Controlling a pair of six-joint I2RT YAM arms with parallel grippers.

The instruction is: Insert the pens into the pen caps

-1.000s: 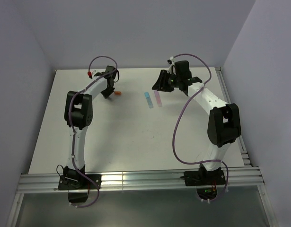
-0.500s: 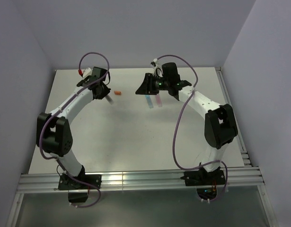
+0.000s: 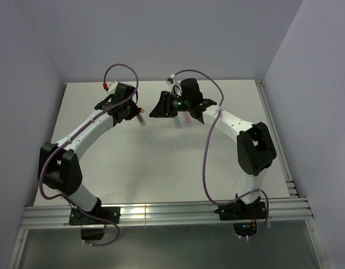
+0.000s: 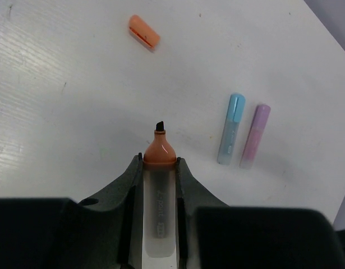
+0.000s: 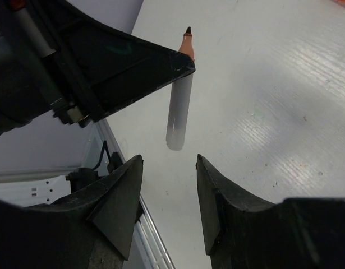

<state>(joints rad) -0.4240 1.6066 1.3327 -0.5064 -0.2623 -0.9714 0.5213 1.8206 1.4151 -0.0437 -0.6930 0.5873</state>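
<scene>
Well forward, left arm (image 3: 88, 126), pincer (image 4: 159, 162) tight around the clear pen (image 4: 159, 202).

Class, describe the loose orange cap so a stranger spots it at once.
On the white table, look past the left claw gripping the orange-tipped pen. The orange cap lies alone beyond its tip, short and stubby, unlike the longer blue pen and pink pen side by side on the right.

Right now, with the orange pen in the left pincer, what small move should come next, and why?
Probably ease the open right pincer forward around the clear rear end of the pen: the left pincer grips it near the bare tip, and the orange cap lies apart.
</scene>
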